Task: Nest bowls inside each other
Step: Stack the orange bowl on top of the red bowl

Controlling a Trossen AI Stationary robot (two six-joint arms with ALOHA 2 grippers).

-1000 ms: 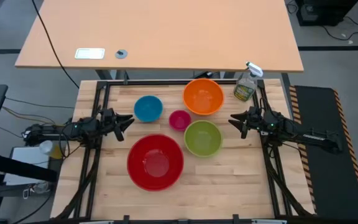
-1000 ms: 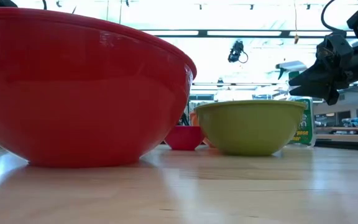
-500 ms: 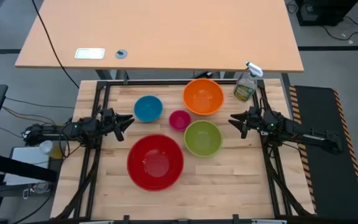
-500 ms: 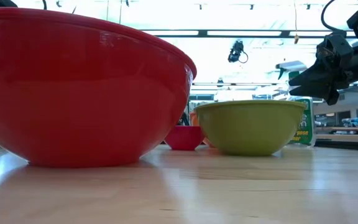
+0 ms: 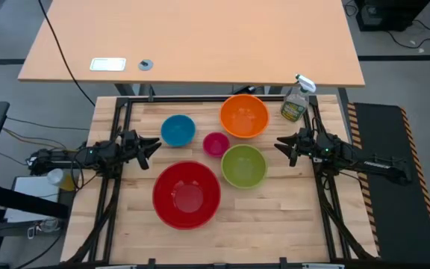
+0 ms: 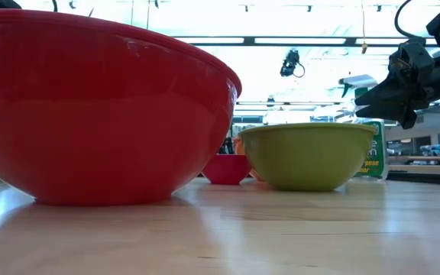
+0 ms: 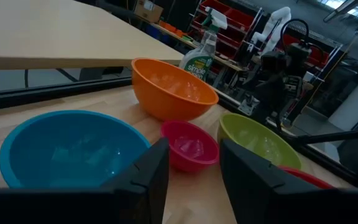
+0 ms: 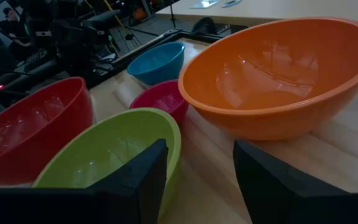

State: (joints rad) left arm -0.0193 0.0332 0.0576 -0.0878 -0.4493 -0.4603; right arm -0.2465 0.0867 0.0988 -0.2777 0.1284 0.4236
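Note:
Five bowls stand apart on their bases on the wooden table. The red bowl (image 5: 187, 194) is nearest the front, the lime green bowl (image 5: 243, 166) to its right, the small magenta bowl (image 5: 216, 143) in the middle, the blue bowl (image 5: 178, 130) at the far left and the orange bowl (image 5: 244, 116) behind the green one. My left gripper (image 5: 153, 146) waits open at the table's left edge, above the table, pointing toward the bowls. My right gripper (image 5: 279, 145) waits open at the right edge, beside the green bowl. Neither holds anything.
A clear spray bottle (image 5: 295, 102) with a green label stands at the table's far right corner, behind my right gripper. A larger tan table (image 5: 192, 41) lies beyond the far edge. Bare wood runs along the front edge on both sides of the red bowl.

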